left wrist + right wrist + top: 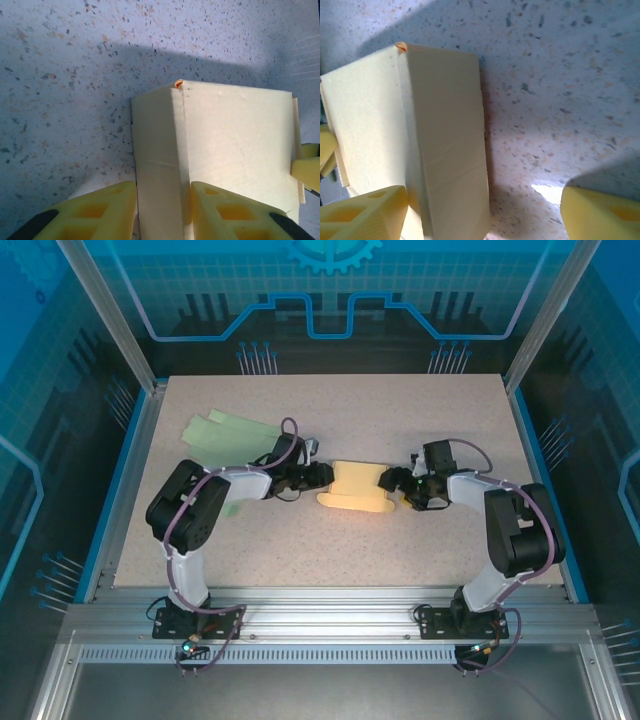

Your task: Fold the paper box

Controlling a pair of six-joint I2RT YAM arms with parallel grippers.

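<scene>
Two arms meet over the middle of the bench (420, 410) in the top view, where the pale yellow paper box (358, 488) lies partly formed. The left jaws sit at its left end and the right jaws at its right end. Light green sheets (230, 430) lie apart at the far left.

From the left wrist, the box shows a broad face and a narrow side panel creased away from it. The yellow fingers (95, 212) bracket that narrow panel, one flush against each edge, and the left jaws are still closing on the box's side.

From the right wrist, the other end of the box stands as an upright wall. One finger (365, 215) is just beside it and the other is well apart over bare bench, so the right jaws are released and hold nothing.

As I judge it, the step in hand is raising and squaring the end walls, with the left side about to be pinned as an anchor. The next move calls for the right jaws to close on their wall and set the crease, without dragging the light box sideways or crushing the paper.
</scene>
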